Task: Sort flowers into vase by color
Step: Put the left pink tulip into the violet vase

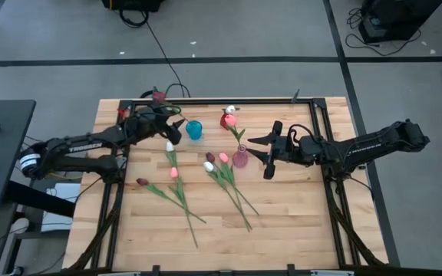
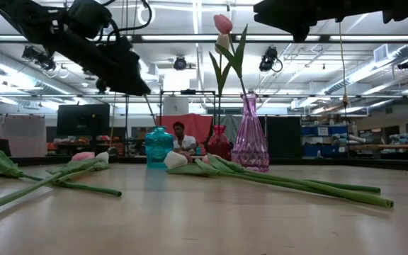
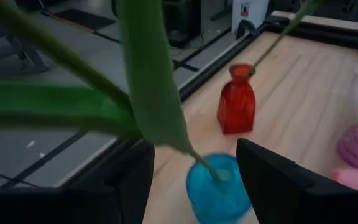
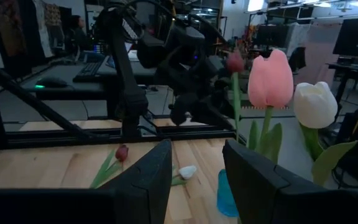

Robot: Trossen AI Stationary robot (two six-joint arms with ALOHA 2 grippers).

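A maroon flower [image 1: 158, 96] stands with its stem's lower end [image 3: 211, 169] in the blue vase [image 1: 194, 129] and leans toward the far left corner. My left gripper [image 3: 194, 163] is open just left of that vase, a finger on each side of the stem; I cannot tell whether it touches. A white flower [image 4: 316, 104] stands in the red vase [image 1: 227, 120], a pink one [image 4: 270, 78] in the pink vase [image 1: 240, 158]. My right gripper [image 1: 261, 157] hangs open just right of the pink vase. Several flowers [image 1: 221, 180] lie flat on the table.
Loose flowers lie in two bunches, one [image 1: 176, 184] in front of the blue vase and one in front of the pink vase, stems pointing toward the near edge. A black frame [image 1: 321, 138] runs along the table's sides. A person [image 2: 181, 139] sits in the room behind.
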